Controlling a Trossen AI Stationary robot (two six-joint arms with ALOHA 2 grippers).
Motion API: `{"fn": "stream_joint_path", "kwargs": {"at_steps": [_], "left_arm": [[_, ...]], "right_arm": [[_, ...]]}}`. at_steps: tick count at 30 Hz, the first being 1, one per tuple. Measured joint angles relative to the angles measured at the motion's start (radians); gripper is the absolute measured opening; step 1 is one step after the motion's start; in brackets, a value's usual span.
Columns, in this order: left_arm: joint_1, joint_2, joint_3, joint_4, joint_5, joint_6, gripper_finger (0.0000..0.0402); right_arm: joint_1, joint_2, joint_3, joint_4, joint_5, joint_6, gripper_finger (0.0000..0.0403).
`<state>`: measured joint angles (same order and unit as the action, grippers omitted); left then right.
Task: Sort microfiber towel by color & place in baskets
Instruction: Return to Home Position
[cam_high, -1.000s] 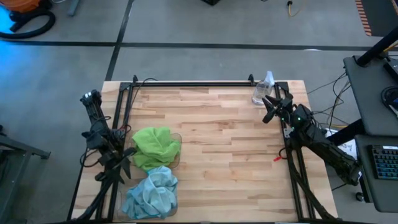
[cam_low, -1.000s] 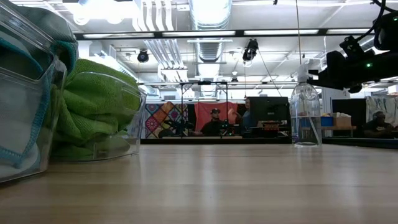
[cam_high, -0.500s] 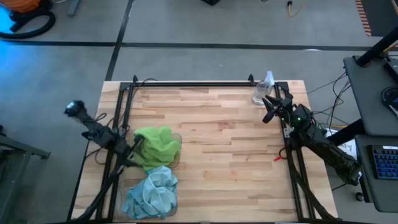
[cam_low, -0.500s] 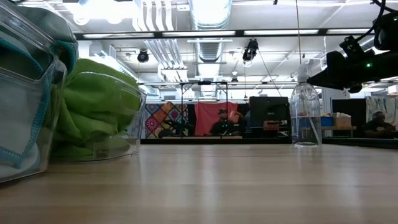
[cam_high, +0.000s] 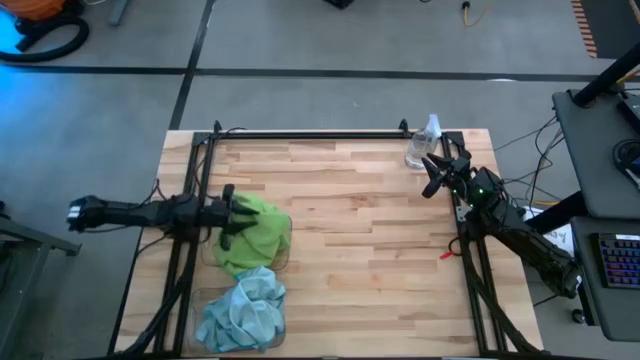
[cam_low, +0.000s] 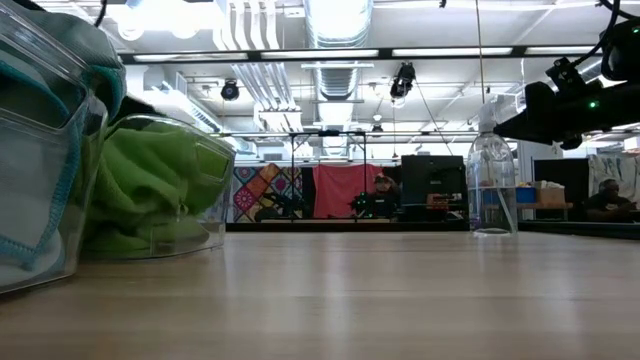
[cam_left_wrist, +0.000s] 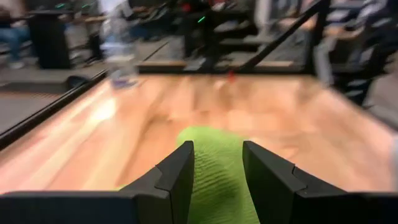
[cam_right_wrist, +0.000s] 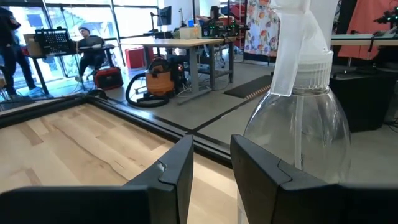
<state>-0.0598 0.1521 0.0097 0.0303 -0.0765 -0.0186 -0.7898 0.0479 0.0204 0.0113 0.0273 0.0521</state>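
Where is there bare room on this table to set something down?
The table is bare from the bins to its right edge, back to front. Crowded: left side, green towels and blue towels in bins, left claw over the green; back-right corner, spray bottle beside the right claw.

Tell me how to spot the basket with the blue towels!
On the wooden table, go to the left side, where two clear baskets sit side by side. Yours is the basket in the bottom-left corner of the overhead view, heaped with pale blue towels; its neighbour holds lime green towels.
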Motion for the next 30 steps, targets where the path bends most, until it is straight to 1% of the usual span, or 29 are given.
{"fn": "stream_joint_path", "kwargs": {"at_steps": [7,13,20,27,30], "left_arm": [[0.161,0.086,0.000,0.028,-0.003,0.013,0.0123],[0.247,0.070,0.000,0.069,-0.003,0.011,0.0123],[0.258,-0.017,0.000,0.111,0.000,-0.001,0.0123],[0.260,-0.115,-0.001,0.111,0.000,-0.016,0.0123],[0.281,-0.149,-0.001,0.110,0.001,-0.017,0.0123]], "right_arm": [[0.000,0.000,0.000,0.000,0.000,0.000,0.0102],[0.000,0.000,0.000,0.000,0.000,0.000,0.0102],[0.000,0.000,0.000,0.000,0.000,0.000,0.0102],[0.000,0.000,0.000,0.000,0.000,0.000,0.0102],[0.000,0.000,0.000,0.000,0.000,0.000,0.0102]]}}
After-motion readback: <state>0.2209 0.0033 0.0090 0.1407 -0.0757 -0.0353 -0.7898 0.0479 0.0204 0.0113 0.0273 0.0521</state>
